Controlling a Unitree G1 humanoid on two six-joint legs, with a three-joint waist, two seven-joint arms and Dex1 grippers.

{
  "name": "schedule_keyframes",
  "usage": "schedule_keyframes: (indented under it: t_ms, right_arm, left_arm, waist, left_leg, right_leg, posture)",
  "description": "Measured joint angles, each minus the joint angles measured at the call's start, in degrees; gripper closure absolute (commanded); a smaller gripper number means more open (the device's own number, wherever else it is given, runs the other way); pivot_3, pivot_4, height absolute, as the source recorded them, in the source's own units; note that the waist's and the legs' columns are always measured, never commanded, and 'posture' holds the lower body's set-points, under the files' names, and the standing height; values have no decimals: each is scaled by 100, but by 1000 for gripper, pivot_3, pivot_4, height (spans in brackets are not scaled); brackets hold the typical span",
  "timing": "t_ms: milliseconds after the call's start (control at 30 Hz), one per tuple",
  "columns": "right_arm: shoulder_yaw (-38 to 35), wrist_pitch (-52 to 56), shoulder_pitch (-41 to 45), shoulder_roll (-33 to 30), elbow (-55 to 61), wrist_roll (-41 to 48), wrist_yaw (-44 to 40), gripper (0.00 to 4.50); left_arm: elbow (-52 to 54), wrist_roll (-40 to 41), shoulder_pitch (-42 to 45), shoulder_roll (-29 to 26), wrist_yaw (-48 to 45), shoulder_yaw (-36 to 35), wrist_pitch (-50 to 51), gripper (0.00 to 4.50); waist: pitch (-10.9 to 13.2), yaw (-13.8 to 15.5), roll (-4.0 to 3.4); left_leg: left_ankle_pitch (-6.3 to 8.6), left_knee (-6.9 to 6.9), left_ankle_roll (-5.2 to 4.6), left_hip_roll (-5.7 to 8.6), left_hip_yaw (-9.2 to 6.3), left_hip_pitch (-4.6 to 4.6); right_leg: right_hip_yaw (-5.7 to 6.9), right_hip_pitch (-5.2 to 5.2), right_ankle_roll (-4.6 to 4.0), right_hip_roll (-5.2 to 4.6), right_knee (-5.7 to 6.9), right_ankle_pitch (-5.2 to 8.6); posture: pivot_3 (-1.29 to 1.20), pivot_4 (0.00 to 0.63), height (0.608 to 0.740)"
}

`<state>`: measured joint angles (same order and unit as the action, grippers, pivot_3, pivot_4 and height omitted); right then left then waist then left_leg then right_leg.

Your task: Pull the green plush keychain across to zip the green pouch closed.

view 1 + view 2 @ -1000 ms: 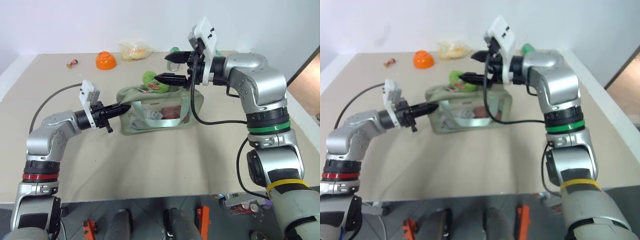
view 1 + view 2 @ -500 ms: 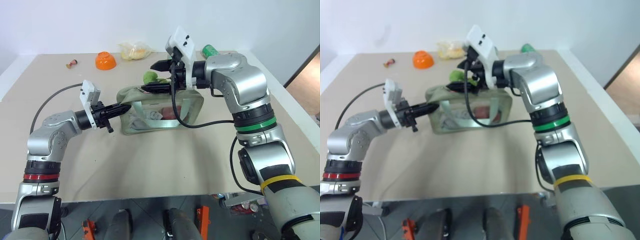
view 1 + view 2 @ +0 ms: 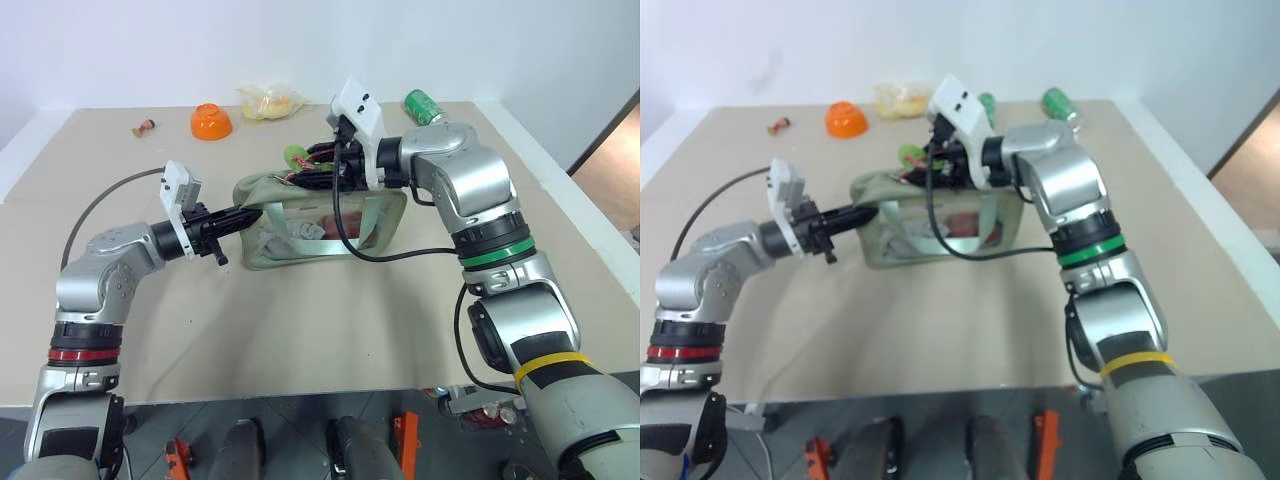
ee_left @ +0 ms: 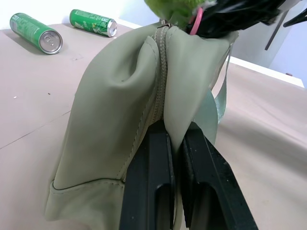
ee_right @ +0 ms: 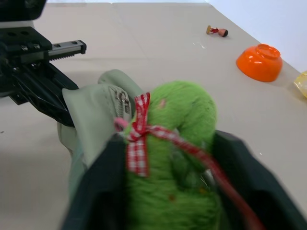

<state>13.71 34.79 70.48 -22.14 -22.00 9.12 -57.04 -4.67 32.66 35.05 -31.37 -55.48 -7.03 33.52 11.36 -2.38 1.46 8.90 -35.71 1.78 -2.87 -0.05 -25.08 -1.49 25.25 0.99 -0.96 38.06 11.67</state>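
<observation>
Tabletop scene, read from left to right. At far left on the table (image 3: 330,330), a small figurine (image 3: 146,126) lies near the back edge, with an orange bowl (image 3: 212,121) beside it. The left gripper (image 3: 245,216) is clenched on the pouch's (image 3: 320,240) left end: in the left wrist view its two fingers (image 4: 148,187) pinch a fold of the fabric at the end of the zip. The pouch stands at mid-table, clear window side toward the camera. At its top, toward the left end, sits the keychain (image 5: 177,143), a fuzzy green charm tied with a red-checked ribbon. The right gripper (image 3: 305,168) grasps the keychain; in the right wrist view the plush is wedged between its two dark fingers (image 5: 96,191). Behind the pouch lies a yellow bag (image 3: 270,100). At right rear, a green can (image 3: 423,106) lies on its side.
</observation>
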Motion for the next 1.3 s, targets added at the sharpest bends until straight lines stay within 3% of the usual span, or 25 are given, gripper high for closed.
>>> schedule_keyframes:
  t_ms: [67,133,400,800,1033,1300]
  right_arm:
    - [0,-13,0,5,-23,-22,-5,4020]
    - [0,-41,0,23,-26,-45,-10,4468]
    - [-16,-229,25,-16,-206,-93,-30,4468]
    - [-312,-614,296,-1366,-313,70,-752,4468]
    - [-450,-1146,-360,-2106,39,40,-923,4468]
    - [-496,-2101,-993,-2771,-287,-451,-426,4468]
  left_arm:
    - [41,3,-28,2,5,-6,0,4500]
    - [52,2,-35,11,14,-9,0,4500]
    - [51,-1,-34,46,16,-12,-4,4500]
    - [-92,-5,53,104,-19,50,-128,4500]
    - [-139,-3,91,123,-117,103,-117,4500]
    - [-37,134,72,120,-104,87,35,4500]
  waist:
    - [0,0,0]
    - [0,0,0]
    - [0,4,0]
    - [1,74,0]
    - [1,97,0]
    - [2,97,0]
  left_leg:
    - [0,0,0,0,0,0]
    - [0,0,0,0,0,0]
    - [0,0,0,1,0,-1]
    - [0,1,0,4,3,-3]
    - [0,8,1,4,2,-2]
    - [0,8,1,5,4,1]
  right_leg:
    - [0,0,0,0,0,0]
    - [0,0,0,0,0,0]
    - [0,-1,0,-1,0,0]
    - [1,1,-8,-5,-4,8]
    - [2,1,-1,-5,-4,11]
    - [0,3,-7,-6,-6,12]
  posture:
    - [0,150,740]
    - [0,150,740]
    - [0,150,740]
    - [0,150,740]
    - [0,150,740]
    - [0,150,740]
